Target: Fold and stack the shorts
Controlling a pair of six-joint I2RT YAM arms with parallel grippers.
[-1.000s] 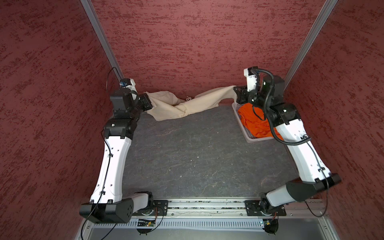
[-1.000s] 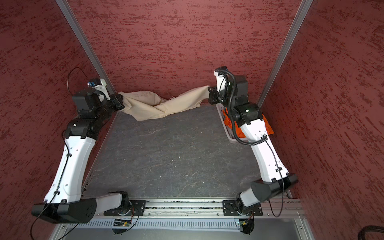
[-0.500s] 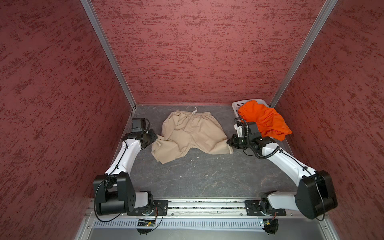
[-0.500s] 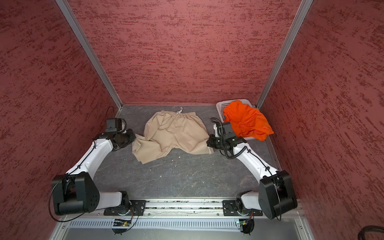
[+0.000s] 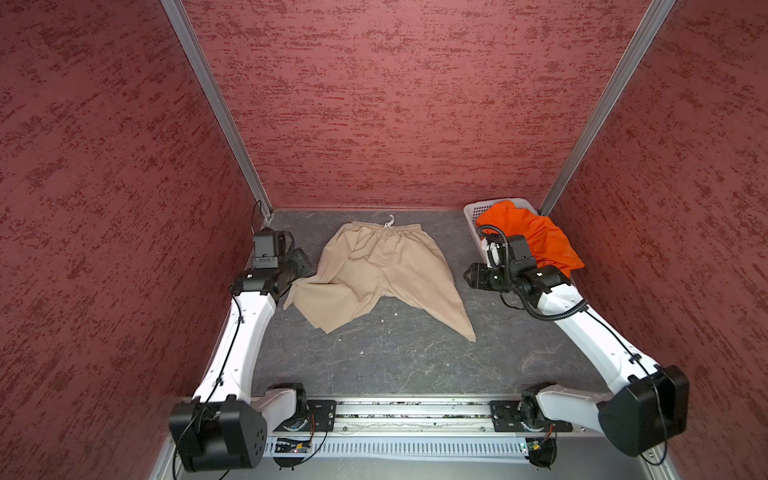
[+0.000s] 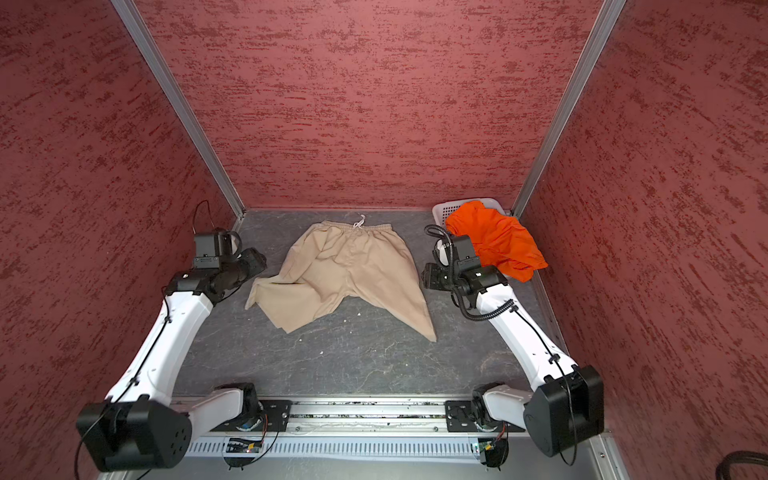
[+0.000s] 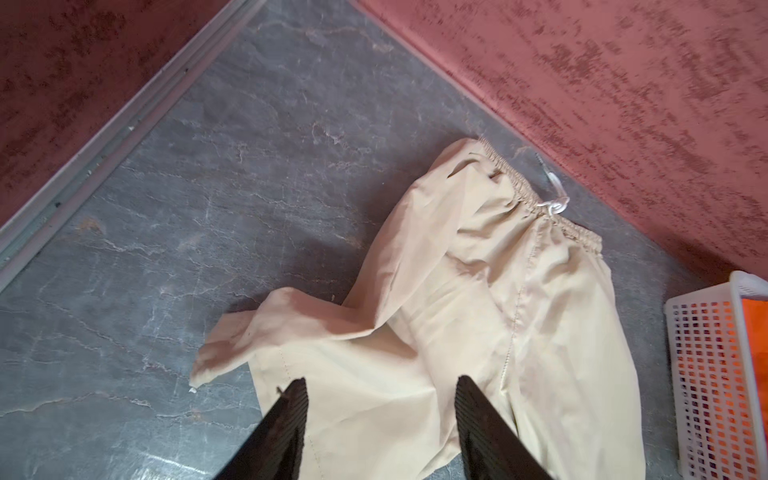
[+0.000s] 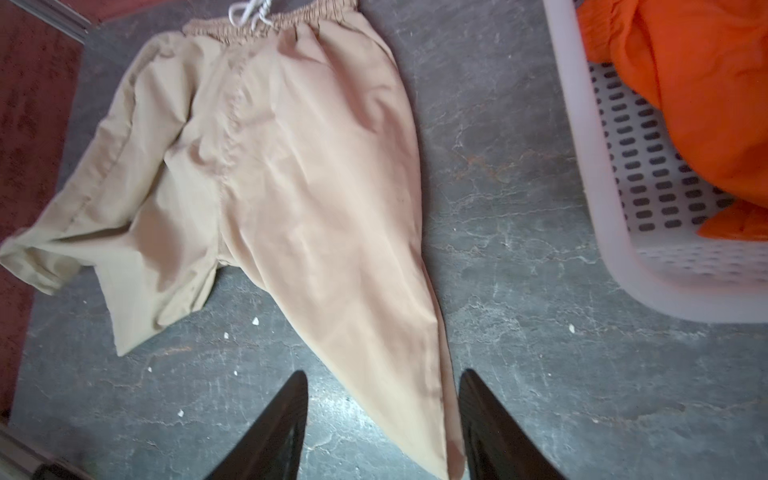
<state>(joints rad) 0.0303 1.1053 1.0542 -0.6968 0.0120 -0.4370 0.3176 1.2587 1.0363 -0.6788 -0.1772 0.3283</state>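
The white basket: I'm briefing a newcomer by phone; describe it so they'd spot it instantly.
Follow the red back wall to the far right corner of the grey table. The white basket sits there. It alone is perforated plastic, with orange shorts heaped over it.

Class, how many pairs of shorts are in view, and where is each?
2. The beige cloth shorts lie spread on the grey table; the bright orange cloth shorts are heaped in the white perforated plastic basket, which may hide more beneath.
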